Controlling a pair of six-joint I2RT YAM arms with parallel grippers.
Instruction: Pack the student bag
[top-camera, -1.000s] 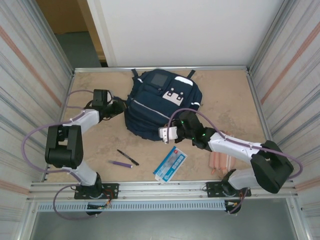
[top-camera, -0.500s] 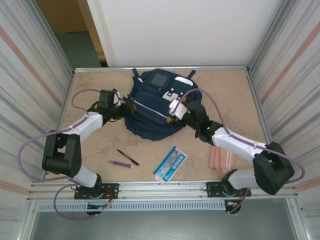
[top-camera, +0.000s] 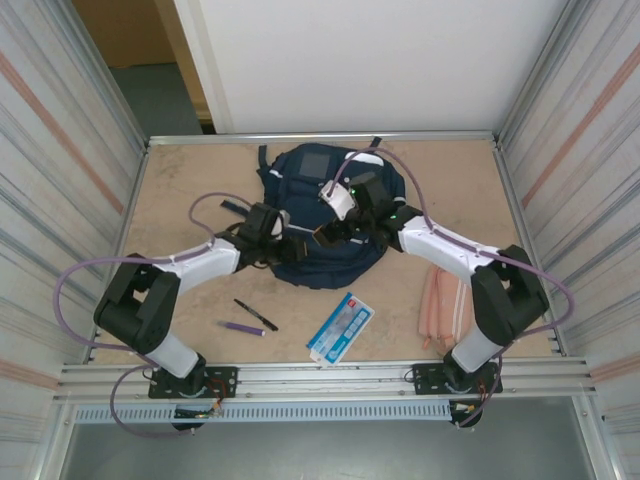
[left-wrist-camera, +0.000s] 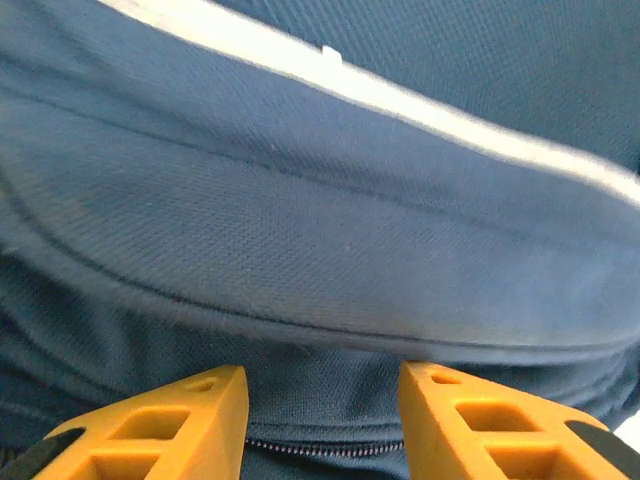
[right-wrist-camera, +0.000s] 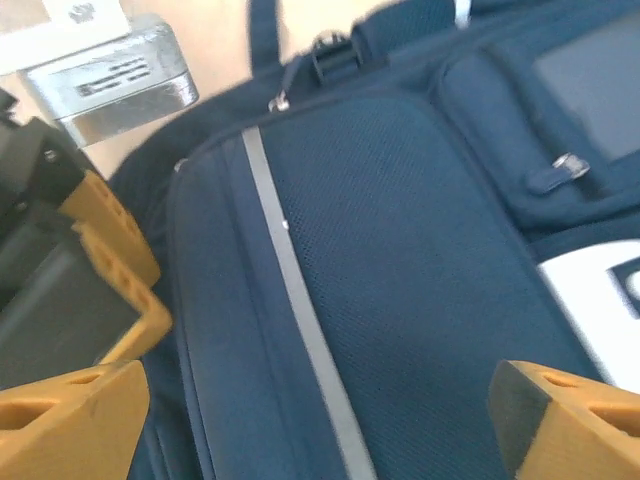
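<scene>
Progress looks slight. The student bag (top-camera: 300, 192) lies front side up at the far middle of the surface (top-camera: 180, 200). No compartment that I can see is open, and the zip lines in both wrist views look closed, so I judge that opening the bag is the step in hand. Both arms reach over the bag. The right gripper (right-wrist-camera: 318, 390) hovers above its striped front panel with its fingers (right-wrist-camera: 70, 420) spread wide and nothing between them. The left gripper (left-wrist-camera: 322, 378) presses in at the bag's left flank, its fingers part-way apart with a zip line running across the gap. Whether they pinch a fold or the zip I cannot tell. Everything that seems meant for packing lies outside, all apart from the bag: a pink pencil case (top-camera: 440, 305) near and to the right of it, a blue and white booklet (top-camera: 340, 327) on its near side, and a black pen (top-camera: 256, 315) and a purple pen (top-camera: 243, 328) near and to its left. As for what is hidden, the arms cover the bag's middle from above and its inside cannot be seen. The left wrist view is too close and soft to place a zip pull, and the booklet's print is too small to read.
</scene>
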